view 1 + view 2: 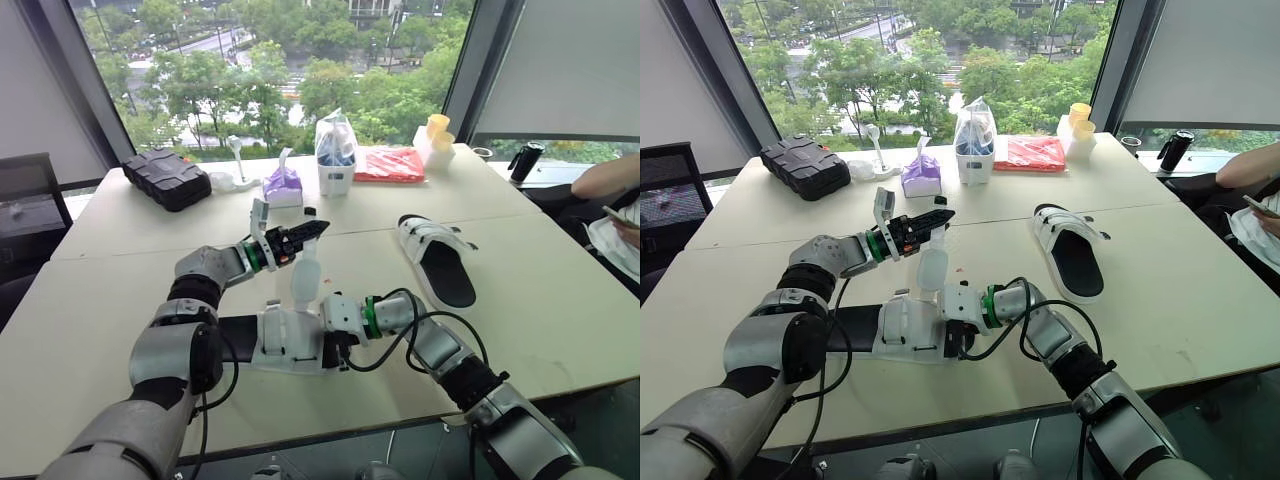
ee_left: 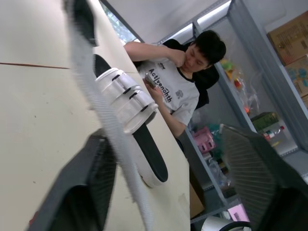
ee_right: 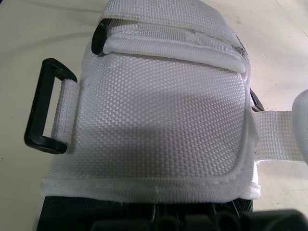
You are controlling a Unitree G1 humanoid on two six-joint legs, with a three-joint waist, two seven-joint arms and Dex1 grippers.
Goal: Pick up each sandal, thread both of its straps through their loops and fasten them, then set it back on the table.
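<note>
L tool (image 1: 318, 229) released, strap (image 1: 306, 275) standing betw its fingers, ready to thread. R tool (image 1: 340, 345) steadies sandal (image 1: 280, 340) on surface (image 1: 520, 300); its grip, can't tell.

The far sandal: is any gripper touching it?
No, the far sandal lies alone; the left gripper and the right gripper are at the near sandal.

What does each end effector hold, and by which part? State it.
Right end effector steadies the near sandal at its sole edge. Left end effector is open, the strap merely running between its fingers.
</note>
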